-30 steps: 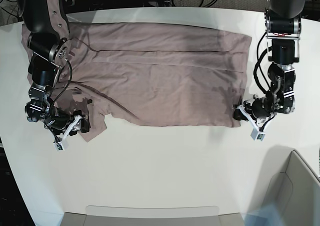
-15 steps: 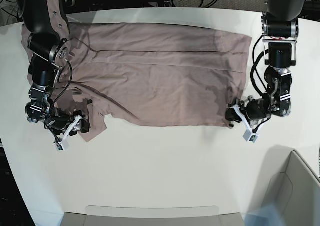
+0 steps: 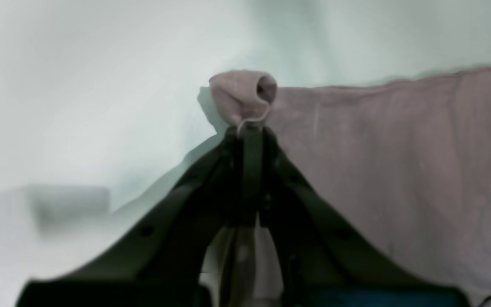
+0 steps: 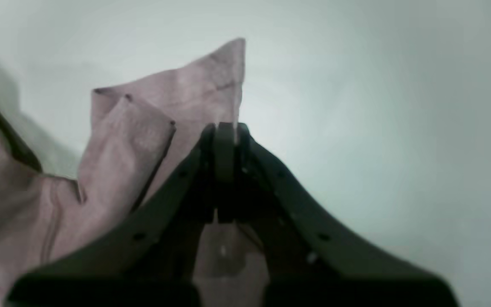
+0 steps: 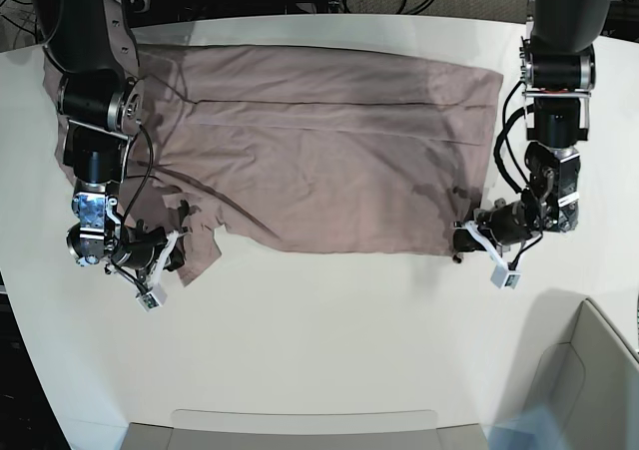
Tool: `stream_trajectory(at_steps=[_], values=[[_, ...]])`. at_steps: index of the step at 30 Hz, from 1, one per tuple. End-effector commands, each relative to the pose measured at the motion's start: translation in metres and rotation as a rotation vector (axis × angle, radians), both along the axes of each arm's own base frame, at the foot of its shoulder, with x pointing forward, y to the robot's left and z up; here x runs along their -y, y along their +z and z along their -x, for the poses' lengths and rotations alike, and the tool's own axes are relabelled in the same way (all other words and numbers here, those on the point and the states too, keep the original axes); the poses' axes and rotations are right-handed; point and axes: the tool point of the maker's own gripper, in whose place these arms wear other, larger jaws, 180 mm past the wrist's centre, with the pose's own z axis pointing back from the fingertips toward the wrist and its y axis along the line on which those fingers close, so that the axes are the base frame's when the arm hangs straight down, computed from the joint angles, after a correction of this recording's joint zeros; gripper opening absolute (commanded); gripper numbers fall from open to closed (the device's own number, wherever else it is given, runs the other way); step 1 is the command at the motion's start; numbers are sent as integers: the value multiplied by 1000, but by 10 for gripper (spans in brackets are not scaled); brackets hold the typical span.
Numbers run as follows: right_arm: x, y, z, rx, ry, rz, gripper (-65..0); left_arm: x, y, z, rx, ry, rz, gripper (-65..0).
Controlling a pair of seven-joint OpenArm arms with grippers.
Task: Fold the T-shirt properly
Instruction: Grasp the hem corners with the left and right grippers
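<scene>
Lying spread on the white table [image 5: 329,340], the T-shirt [image 5: 329,151] is only partly folded: long creases run across it from side to side, so I judge that one lengthwise fold is already made, and the cloth now forms a wide band that reaches almost from one arm to the other. At the left side of the base view, the right gripper [image 5: 172,253] sits at the near corner of the shirt, where the sleeve part is wrinkled and bunched. In the right wrist view its jaws are pressed together on a thin edge of the fabric, and a pointed piece of the T-shirt [image 4: 194,85] stands up just beyond the fingertips, so this corner is pinched. In the middle the cloth is rather flat, with some soft wrinkles and one diagonal crease. At the right side of the base view, the left gripper [image 5: 461,238] touches the other near corner. In the left wrist view its jaws are also pressed together, and a small roll of the hem [image 3: 242,96] is caught at their tip. So both near corners look gripped, but nothing is lifted yet as far as I can see. What is left, in my judgement, is most of the work: carrying the near edge over, and then the crosswise folds that make a compact packet.
</scene>
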Motion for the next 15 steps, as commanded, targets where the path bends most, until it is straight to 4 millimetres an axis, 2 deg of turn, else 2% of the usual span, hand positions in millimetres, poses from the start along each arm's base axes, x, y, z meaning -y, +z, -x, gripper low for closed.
stream_trajectory(at_steps=[1, 3, 7, 10, 15], values=[[11, 11, -8, 7, -7, 52, -650, -19, 9, -5, 3, 15, -57, -650], [7, 28, -21, 64, -14, 44, -650, -31, 23, -11, 39, 48, -55, -650], [9, 60, -38, 159, -19, 65, -650, -49, 41, -11, 61, 100, -37, -650], [10, 74, -45, 203, -19, 79, -650, -51, 61, -15, 96, 86, -55, -650], [6, 91, -51, 257, -13, 97, -650, -45, 70, -9, 112, 42, -98, -650]])
